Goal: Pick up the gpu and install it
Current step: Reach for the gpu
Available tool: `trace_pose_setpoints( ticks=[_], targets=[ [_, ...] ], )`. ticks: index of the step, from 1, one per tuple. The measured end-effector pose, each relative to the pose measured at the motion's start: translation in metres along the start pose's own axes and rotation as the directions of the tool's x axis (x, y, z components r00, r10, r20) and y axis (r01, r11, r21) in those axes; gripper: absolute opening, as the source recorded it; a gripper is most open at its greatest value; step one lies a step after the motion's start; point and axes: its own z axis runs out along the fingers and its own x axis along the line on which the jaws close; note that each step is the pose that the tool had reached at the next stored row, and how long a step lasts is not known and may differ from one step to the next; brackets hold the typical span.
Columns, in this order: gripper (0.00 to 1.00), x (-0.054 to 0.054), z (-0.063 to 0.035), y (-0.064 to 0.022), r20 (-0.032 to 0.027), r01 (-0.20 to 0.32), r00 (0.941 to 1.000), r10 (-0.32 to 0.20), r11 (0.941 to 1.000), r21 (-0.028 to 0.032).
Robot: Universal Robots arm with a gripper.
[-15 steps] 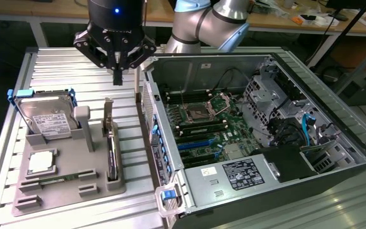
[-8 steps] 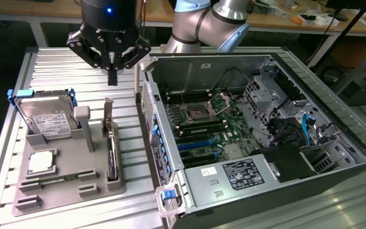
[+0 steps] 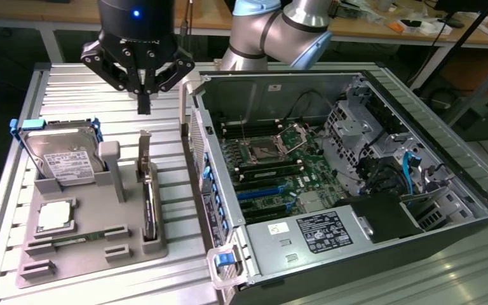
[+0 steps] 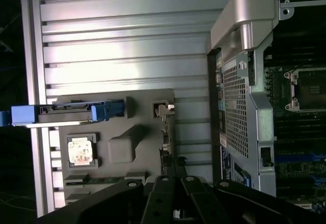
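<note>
The gpu point(image 3: 148, 190) stands on its long edge in a slot of the grey holder tray point(image 3: 134, 251), dark board with a silvery bracket rising at its far end. My gripper point(image 3: 144, 105) hangs in the air above and just behind that bracket end, fingers shut together with nothing between them. In the wrist view the gpu point(image 4: 164, 137) shows edge-on as a thin line directly below the gripper point(image 4: 173, 180). The open computer case point(image 3: 329, 165) lies at the exterior view's right, motherboard slots exposed.
On the same tray sit a silver hard drive in a blue frame point(image 3: 61, 152), a square processor point(image 3: 55, 216) and a thin memory stick point(image 3: 74, 238). The case's side wall point(image 3: 195, 159) rises close beside the gpu. The ribbed metal table point(image 3: 74, 82) extends behind.
</note>
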Motion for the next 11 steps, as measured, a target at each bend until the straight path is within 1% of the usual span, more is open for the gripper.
trace_pose_setpoints(
  ticks=[11],
  targets=[
    [0.11,0.0008,0.0,-0.0001,0.0,0.0,1.0,0.0,1.0,0.0]
  ],
)
